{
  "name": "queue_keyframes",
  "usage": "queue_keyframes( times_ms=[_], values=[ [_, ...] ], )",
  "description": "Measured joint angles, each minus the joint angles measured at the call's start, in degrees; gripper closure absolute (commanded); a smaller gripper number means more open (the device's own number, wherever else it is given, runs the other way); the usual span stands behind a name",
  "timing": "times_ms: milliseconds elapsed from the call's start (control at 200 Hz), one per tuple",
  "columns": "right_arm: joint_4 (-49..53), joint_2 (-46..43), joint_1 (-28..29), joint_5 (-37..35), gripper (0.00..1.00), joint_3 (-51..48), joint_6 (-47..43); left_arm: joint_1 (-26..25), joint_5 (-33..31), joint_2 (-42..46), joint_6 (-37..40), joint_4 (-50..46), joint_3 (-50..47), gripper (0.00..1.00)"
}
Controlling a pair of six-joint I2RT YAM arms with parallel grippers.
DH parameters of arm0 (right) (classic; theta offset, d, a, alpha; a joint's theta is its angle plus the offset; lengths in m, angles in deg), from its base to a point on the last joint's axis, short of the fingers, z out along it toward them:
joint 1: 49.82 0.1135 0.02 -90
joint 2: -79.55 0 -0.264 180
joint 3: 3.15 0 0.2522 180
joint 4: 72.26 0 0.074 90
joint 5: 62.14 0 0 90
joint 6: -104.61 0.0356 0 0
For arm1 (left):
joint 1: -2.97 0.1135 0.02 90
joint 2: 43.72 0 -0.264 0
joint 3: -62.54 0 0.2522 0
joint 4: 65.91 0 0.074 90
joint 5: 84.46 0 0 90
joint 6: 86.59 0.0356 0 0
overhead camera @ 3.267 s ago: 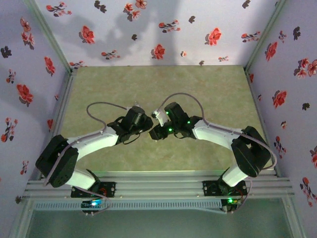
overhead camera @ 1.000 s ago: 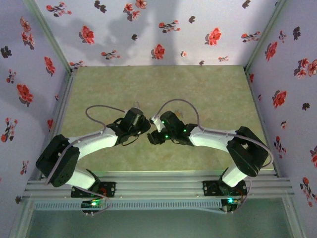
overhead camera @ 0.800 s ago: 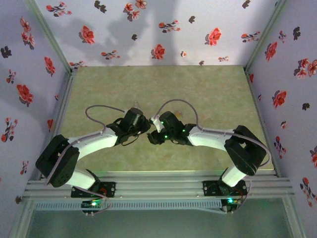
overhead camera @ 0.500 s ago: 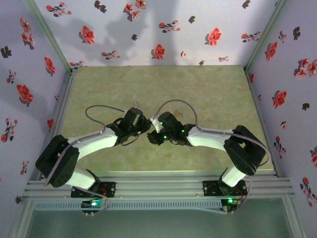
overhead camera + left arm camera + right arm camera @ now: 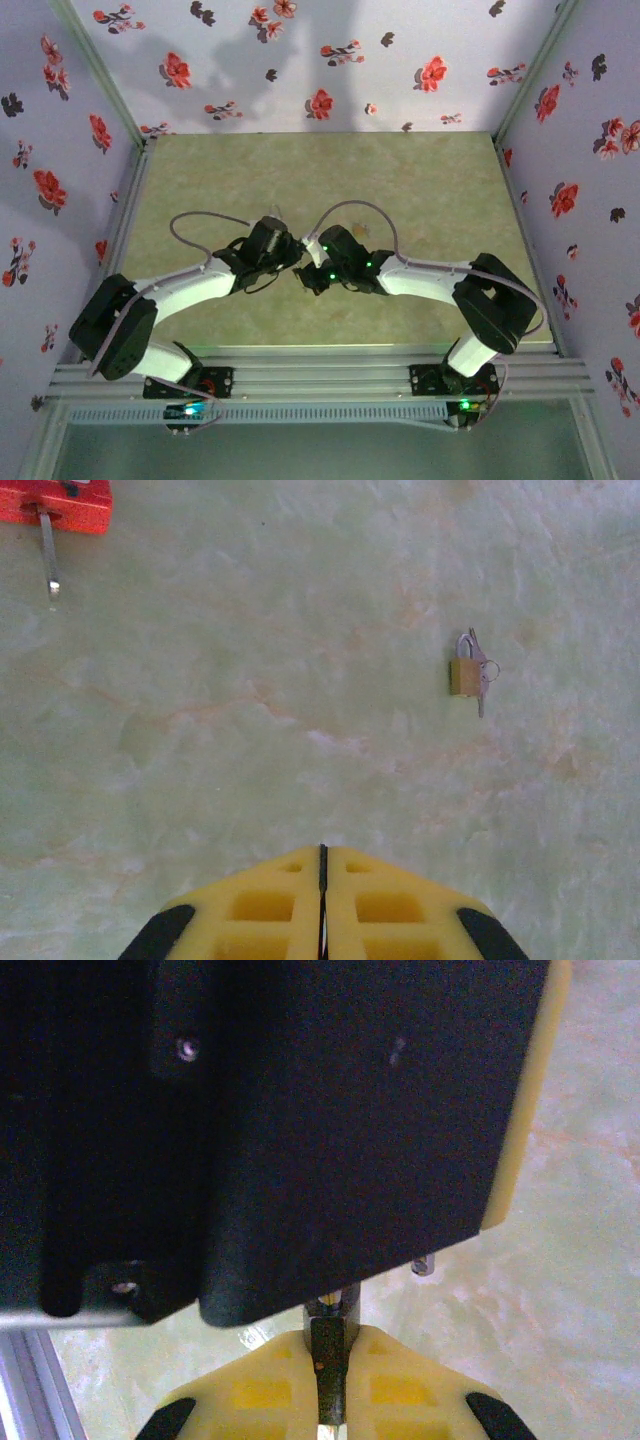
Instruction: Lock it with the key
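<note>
Padlock lay flat on bench, keys touching one side, neither held. Left fingers pressed together, empty, well short of padlock (probably only watching it). Right fingers pinched a dark strip, identity unclear; locking judged not begun.

Seen from above, the left arm's black wrist and the right arm's black wrist meet and cover whatever lies beneath them. In the left wrist view, a red block-shaped thing with a thin metal strip is cut by the top and left edges. The small brass padlock and grey keys are too small to tell whether a key sits in the lock. The left gripper's yellow fingers run off the bottom edge. In the right wrist view, a blurred black housing hides most of the green marbled counter. A dark narrow strip stands between the right gripper's yellow fingers; whether it is a held thing or shadow is unclear.
</note>
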Motion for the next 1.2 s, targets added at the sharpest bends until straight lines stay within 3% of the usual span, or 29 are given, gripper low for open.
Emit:
queue_keyframes(
  times_ms=[35, 90, 370, 585, 905, 1200],
  values=[
    [0.04, -0.20, 0.00, 0.02, 1.00, 0.00, -0.02, 0.00, 0.00, 0.20, 0.02, -0.17, 0.00, 0.99],
    [0.24, -0.59, 0.00, 0.15, 1.00, 0.00, -0.04, 0.00, 0.02, 0.59, 0.11, -0.33, 0.00, 0.89],
    [2.16, -3.85, -0.02, 0.48, 1.00, -0.44, -0.48, 0.74, 0.24, 3.93, 2.38, -2.36, 0.13, 0.53],
    [2.99, -7.06, -0.50, 5.07, 1.00, -1.64, -0.52, 3.74, 0.31, 8.63, 5.51, -2.12, -0.44, 0.27],
    [-2.78, -14.27, -4.37, 19.30, 1.00, -6.25, 3.63, 8.15, 9.46, 14.99, 7.82, 10.36, -9.31, 0.10],
    [-9.73, -15.82, -6.34, 28.55, 1.00, -7.93, 9.18, 8.15, 21.46, 15.08, 4.26, 27.96, -13.66, 0.06]
  ],
)
